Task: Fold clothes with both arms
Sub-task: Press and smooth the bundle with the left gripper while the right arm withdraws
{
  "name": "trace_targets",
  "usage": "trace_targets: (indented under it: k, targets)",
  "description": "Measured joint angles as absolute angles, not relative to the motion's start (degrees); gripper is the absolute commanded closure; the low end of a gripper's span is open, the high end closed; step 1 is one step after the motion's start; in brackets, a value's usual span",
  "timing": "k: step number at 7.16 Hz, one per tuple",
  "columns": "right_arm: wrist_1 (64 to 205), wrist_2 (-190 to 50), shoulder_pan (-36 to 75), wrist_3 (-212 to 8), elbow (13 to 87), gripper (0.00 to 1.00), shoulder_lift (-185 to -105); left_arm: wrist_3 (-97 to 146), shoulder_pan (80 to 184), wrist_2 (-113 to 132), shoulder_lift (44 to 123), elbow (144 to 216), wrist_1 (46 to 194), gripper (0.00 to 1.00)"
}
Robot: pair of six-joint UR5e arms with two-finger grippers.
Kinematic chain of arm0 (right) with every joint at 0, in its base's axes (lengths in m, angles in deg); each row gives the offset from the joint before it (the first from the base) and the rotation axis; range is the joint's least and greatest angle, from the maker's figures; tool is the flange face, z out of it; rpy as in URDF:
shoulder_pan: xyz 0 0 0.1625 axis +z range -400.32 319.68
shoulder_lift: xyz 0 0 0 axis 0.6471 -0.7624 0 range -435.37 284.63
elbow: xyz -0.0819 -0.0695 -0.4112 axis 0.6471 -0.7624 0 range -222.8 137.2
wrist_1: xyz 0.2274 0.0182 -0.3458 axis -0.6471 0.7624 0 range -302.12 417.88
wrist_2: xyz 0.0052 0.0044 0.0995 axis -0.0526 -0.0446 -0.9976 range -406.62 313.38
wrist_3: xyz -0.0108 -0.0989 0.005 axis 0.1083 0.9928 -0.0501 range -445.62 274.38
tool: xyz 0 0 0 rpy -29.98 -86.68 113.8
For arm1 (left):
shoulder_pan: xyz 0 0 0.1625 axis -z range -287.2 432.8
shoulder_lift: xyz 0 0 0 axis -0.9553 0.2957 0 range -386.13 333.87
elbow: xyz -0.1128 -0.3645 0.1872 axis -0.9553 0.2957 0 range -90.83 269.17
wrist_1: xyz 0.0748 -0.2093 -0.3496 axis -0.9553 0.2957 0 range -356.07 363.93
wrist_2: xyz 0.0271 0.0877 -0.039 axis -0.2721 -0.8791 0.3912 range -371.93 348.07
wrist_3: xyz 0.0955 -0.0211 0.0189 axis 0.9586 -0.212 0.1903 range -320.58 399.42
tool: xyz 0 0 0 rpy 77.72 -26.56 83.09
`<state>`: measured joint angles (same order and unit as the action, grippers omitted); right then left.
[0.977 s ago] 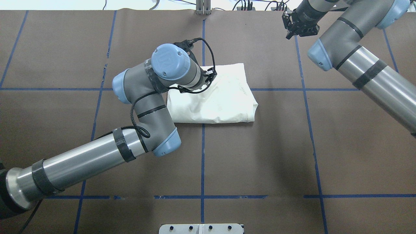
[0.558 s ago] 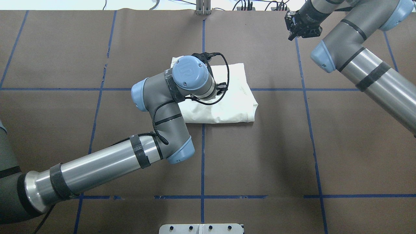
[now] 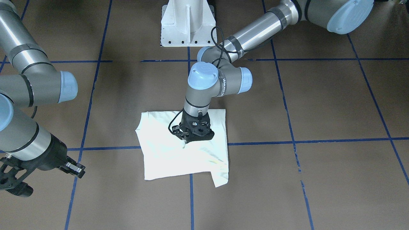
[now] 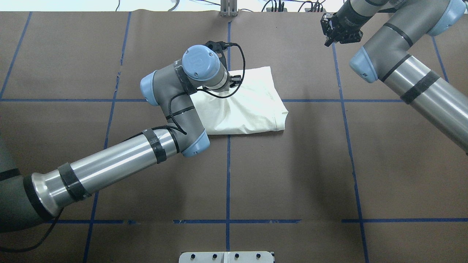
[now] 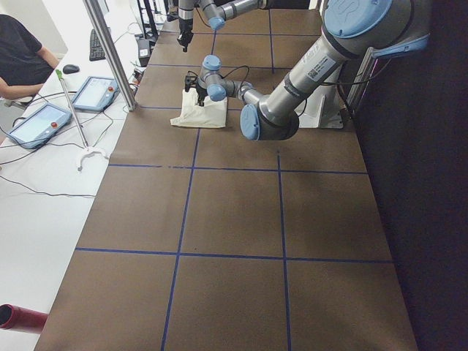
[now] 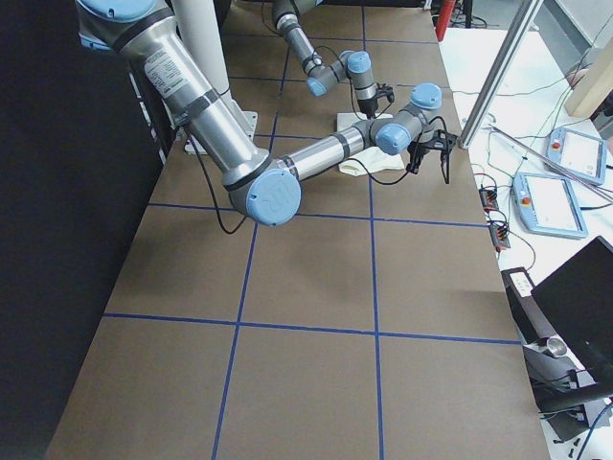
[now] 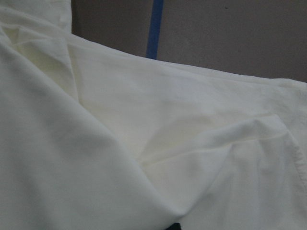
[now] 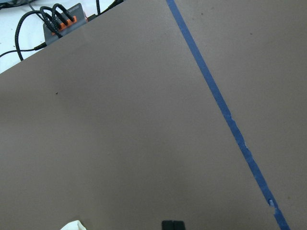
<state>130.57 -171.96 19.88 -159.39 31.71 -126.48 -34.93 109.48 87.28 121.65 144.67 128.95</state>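
While we are clamping our left gripper (image 3: 185, 143) on a pucker of the T-shirt (image 3: 166, 159), it is lying folded at the middle of the table (image 3: 319, 105), and our right gripper (image 3: 76, 168) is hovering well apart, fingertips together.

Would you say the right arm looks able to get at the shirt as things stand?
Probably yes: the right pincer hangs over bare table to one side of the shirt, nothing between them; the left pincer sits on its middle.
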Motion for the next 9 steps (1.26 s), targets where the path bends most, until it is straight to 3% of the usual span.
trace_targets:
  k: [3, 7, 9]
  targets:
    - [130.59, -171.99, 19.76, -159.74, 32.15, 1.0, -126.64, -31.49, 114.99, 87.92, 122.34, 144.0, 129.75, 1.0]
    - [130.55, -173.44, 20.79, -157.89, 38.66, 1.0, -133.43, -35.37, 110.2, 91.89, 114.93, 161.15, 118.86, 1.0]
    - [130.71, -174.07, 21.48, -157.18, 40.69, 1.0, -135.02, -37.19, 105.84, 91.61, 113.08, 162.27, 117.69, 1.0]
